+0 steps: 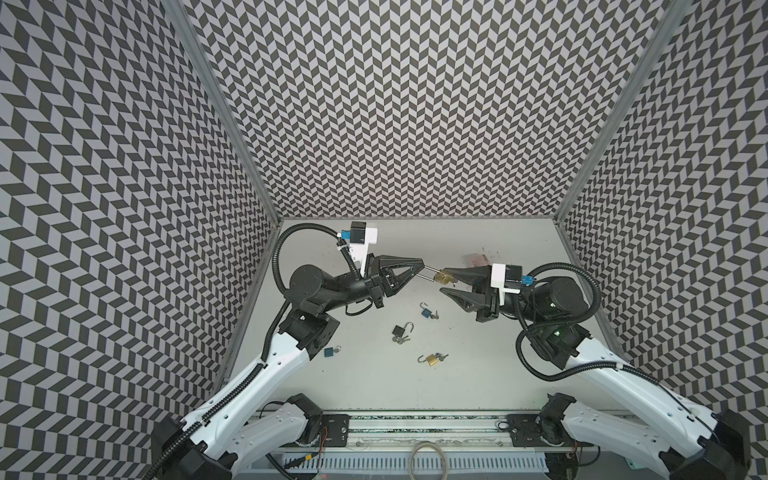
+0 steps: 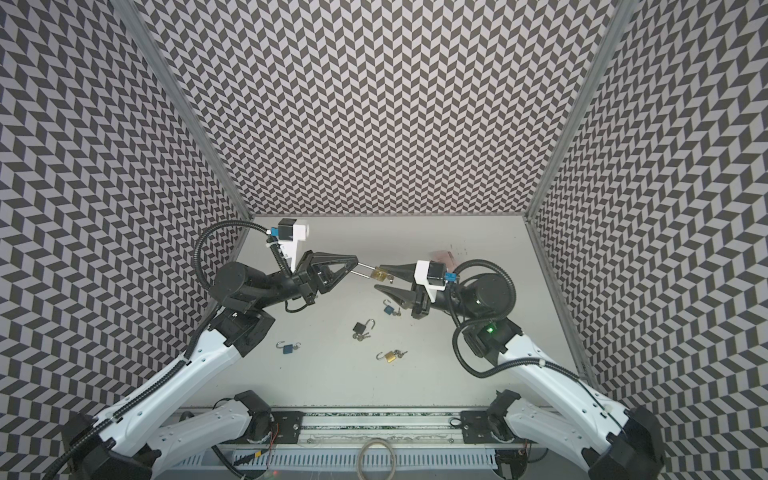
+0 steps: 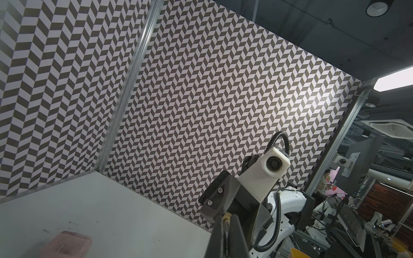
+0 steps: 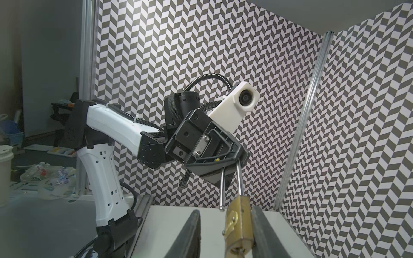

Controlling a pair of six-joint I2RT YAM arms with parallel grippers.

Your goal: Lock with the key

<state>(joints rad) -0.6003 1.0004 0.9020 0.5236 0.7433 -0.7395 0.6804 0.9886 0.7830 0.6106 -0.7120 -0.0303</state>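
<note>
Two hands meet toward the surface's (image 1: 374, 382) 12 o'clock: left hand (image 1: 422, 262) pinches the brass padlock (image 1: 444, 276) by its shackle (image 4: 239, 176), aloft; right hand (image 1: 444, 282) stands half-open around the body. Square both fingers (image 4: 187, 236) first; it could swivel.

Enclosure: chevron-patterned wall panels (image 1: 395, 104) stand on my left, on my right and on the far side, joined by aluminium corner posts (image 1: 237, 137). A pale grey surface (image 1: 374, 382) lies before me. A pink block (image 3: 67, 244) lies on it, far side, right of centre. Along my near edge run a metal rail (image 1: 424, 432) and a grey cable loop (image 1: 428, 444).
</note>
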